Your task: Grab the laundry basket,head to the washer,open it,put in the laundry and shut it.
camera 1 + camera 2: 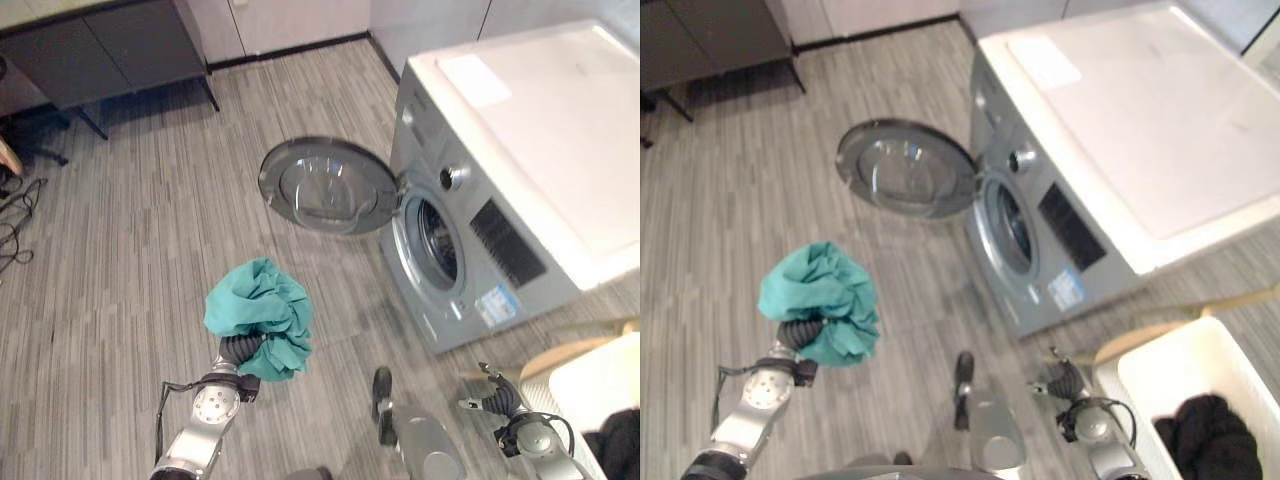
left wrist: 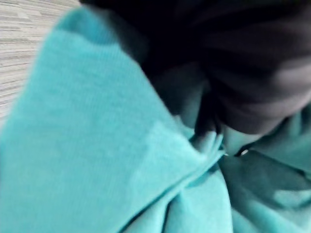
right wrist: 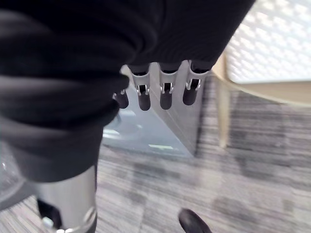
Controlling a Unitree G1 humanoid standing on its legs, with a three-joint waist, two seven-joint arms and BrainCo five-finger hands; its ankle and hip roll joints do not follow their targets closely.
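Note:
A bunched teal cloth (image 1: 260,315) hangs in the air on my left hand (image 1: 240,350), over the floor to the left of the washer (image 1: 520,170). In the left wrist view the teal cloth (image 2: 97,145) wraps close round the hand's dark cover (image 2: 243,73). The washer's round door (image 1: 328,186) stands swung open toward me, and the drum opening (image 1: 437,240) is dark. My right hand (image 1: 1065,380) hangs low by the washer's front corner; its fingers (image 3: 165,94) are straight and hold nothing. The white laundry basket (image 1: 1140,375) sits at the lower right with a dark garment (image 1: 1210,435) inside.
A dark cabinet on thin legs (image 1: 110,45) stands at the back left, with white cupboards (image 1: 300,20) behind. The striped wood floor (image 1: 150,230) lies open between me and the washer door. The white mesh basket wall (image 3: 272,43) is close beside my right hand.

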